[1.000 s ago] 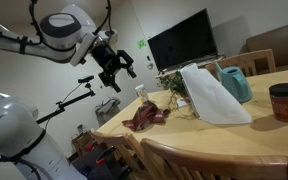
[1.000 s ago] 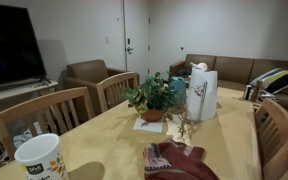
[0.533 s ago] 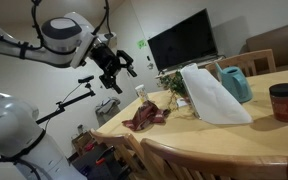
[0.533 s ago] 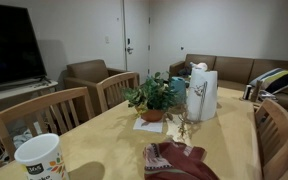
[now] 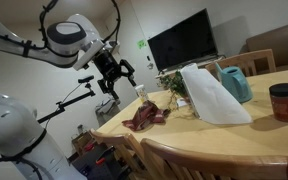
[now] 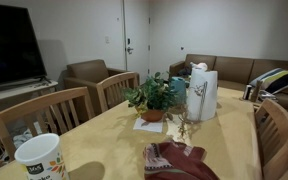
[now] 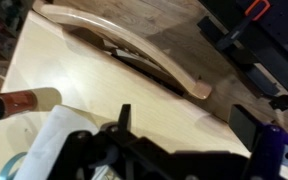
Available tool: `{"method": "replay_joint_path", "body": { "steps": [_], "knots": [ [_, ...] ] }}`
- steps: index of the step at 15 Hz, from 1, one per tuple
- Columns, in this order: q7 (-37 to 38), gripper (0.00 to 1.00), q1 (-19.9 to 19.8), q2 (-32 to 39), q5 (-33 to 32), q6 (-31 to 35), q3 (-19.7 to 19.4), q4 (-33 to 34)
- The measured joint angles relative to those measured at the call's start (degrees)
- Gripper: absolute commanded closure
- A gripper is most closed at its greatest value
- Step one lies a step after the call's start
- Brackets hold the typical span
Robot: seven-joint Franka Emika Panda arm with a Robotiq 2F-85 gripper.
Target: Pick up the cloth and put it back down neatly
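The fingers [image 5: 108, 82] are spread as wide as they go and hold nothing. In an exterior view they hang in the air off the end of the tabletop [image 5: 246, 137], higher than the cloth [image 5: 146, 117] and well apart from it. The wrist view looks down past the dark fingers at pale wood and a curved chair back [image 7: 154, 55]; the cloth does not appear there.

The cloth is a dark maroon heap with paler patches, lying crumpled on the tabletop near the end closest to the arm. A white cup [image 5: 140, 92] stands just behind it. A potted plant [image 6: 152, 97] on a square of paper sits nearby, and a tall white sheet [image 5: 210, 95] stands further along.

The cloth looks soft, limp and light. It should give easily under the fingers and droop from whatever point is lifted. It is not fragile and should not be slippery in a grip, though it may slide on the smooth wood if it is pushed instead of pinched. A raised fold on top of the heap offers the easiest hold. An outer edge or corner seems the better choice, since the cloth would then hang open and could be laid down flat. The exact corners cannot be made out among the wrinkles.
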Motion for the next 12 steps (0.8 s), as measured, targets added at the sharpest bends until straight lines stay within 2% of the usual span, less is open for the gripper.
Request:
{"method": "replay_joint_path", "body": {
  "steps": [5, 12],
  "knots": [
    [-14.2, 0.0, 5.6, 2.5, 9.6, -0.1, -3.4, 0.0],
    [-32.8, 0.0, 12.1, 8.4, 23.4, -1.4, -3.0, -0.1]
  ]
}}
